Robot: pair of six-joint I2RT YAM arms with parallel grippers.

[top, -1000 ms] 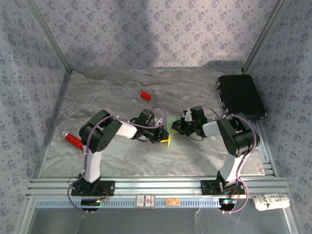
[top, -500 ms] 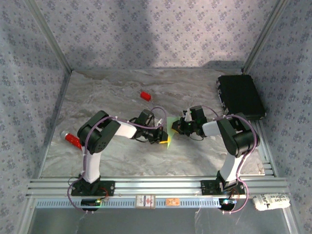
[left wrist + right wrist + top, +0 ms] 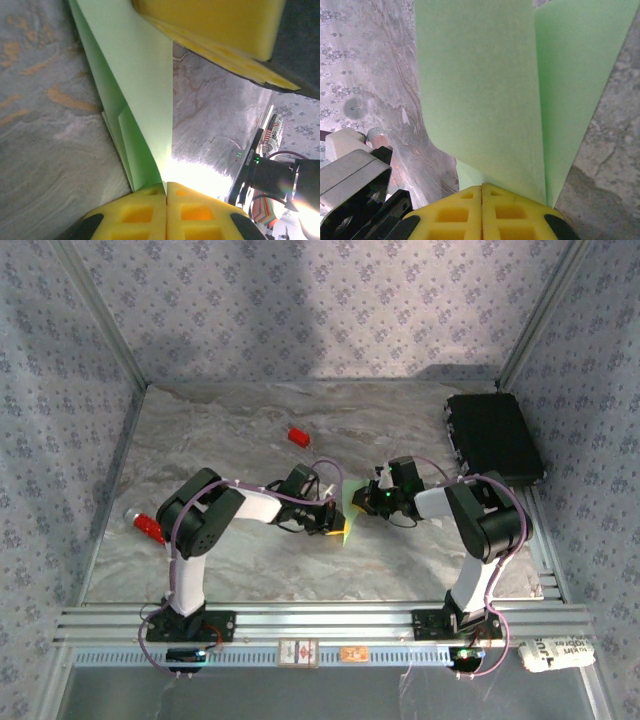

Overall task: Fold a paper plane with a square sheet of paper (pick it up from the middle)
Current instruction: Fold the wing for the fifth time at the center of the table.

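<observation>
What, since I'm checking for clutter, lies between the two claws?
The folded square sheet of paper bridges them: the left claw and the right claw each pinch it, clearest in the left wrist view.

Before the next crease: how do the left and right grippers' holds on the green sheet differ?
The left gripper comes from the left and sits nearer the arm bases; the right gripper comes from the right, farther back. Both are shut on the square sheet of paper.

Grey marbled tabletop (image 3: 230,430) between pale floral-patterned walls (image 3: 300,300), with aluminium rails (image 3: 320,621) along its near edge.
</observation>
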